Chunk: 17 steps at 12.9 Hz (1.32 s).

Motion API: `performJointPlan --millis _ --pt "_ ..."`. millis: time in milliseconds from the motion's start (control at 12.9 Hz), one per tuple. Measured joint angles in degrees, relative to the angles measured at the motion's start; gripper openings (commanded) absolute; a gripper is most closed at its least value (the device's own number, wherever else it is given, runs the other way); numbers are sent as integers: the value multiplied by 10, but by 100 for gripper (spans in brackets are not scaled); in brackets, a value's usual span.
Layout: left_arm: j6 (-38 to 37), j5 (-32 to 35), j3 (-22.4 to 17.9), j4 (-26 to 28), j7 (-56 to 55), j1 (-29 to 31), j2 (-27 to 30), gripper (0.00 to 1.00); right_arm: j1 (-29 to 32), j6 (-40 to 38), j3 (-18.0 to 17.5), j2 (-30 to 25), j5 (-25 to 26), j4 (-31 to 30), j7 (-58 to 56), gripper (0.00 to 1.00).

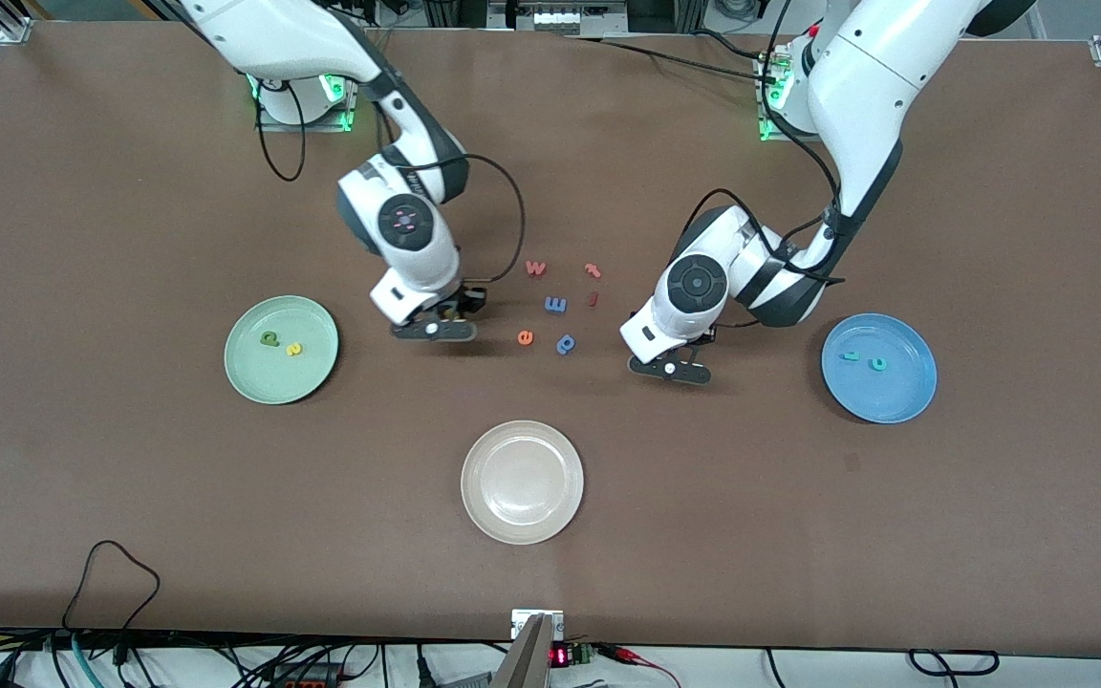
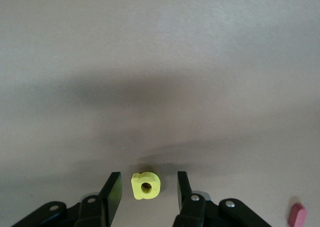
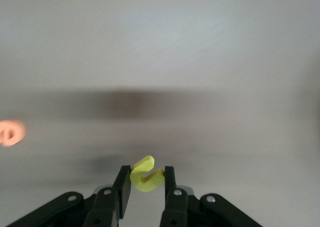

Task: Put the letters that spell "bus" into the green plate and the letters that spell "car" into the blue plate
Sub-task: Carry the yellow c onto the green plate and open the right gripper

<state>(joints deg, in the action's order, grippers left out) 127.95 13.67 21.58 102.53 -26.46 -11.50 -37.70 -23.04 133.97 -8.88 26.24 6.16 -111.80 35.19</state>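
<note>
In the left wrist view the yellow a (image 2: 145, 186) lies flat on the table. My left gripper (image 2: 146, 179) is open around it, with a gap on each side. This gripper (image 1: 670, 368) is low between the loose letters and the blue plate (image 1: 914, 387), which holds the teal r (image 1: 852, 356) and teal c (image 1: 879, 363). My right gripper (image 3: 144, 173) is shut on the yellow u (image 3: 145, 179), which sits tilted in the jaws. It (image 1: 436, 330) hangs low over bare table beside the green plate (image 1: 254, 377). The dark green b (image 1: 269, 338) and yellow s (image 1: 293, 350) lie in that plate.
Loose letters lie between the two grippers: a pink w (image 1: 535, 268), a red t (image 1: 593, 270), a red i (image 1: 593, 299), a blue E (image 1: 555, 305), an orange e (image 1: 526, 336) and a blue stem-and-loop letter (image 1: 566, 343). A white plate (image 1: 522, 521) stands nearer the front camera.
</note>
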Motion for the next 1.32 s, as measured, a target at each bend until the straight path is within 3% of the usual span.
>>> performJointPlan --millis 309,696,774,851,928,1006,1315 --pt "32 0 3 7 101 5 0 55 111 -70 1 -52 -1 -1 -112 8" --pt "45 0 23 14 160 39 -10 55 193 -73 1 -31 -1 -16 -165 11" --pt "46 0 24 16 169 41 -14 55 198 -72 1 -25 -1 -16 -166 22" --pt "48 0 26 18 180 41 -16 55 202 -72 1 -20 -1 -16 -167 52" --pt "49 0 30 19 188 41 -18 55 206 -72 1 -16 -1 -16 -173 93" --pt "49 0 33 19 191 41 -19 55 208 -72 1 -15 -1 -16 -178 100" --pt "49 0 37 24 197 41 -19 56 216 -96 1 -37 -2 0 -186 100"
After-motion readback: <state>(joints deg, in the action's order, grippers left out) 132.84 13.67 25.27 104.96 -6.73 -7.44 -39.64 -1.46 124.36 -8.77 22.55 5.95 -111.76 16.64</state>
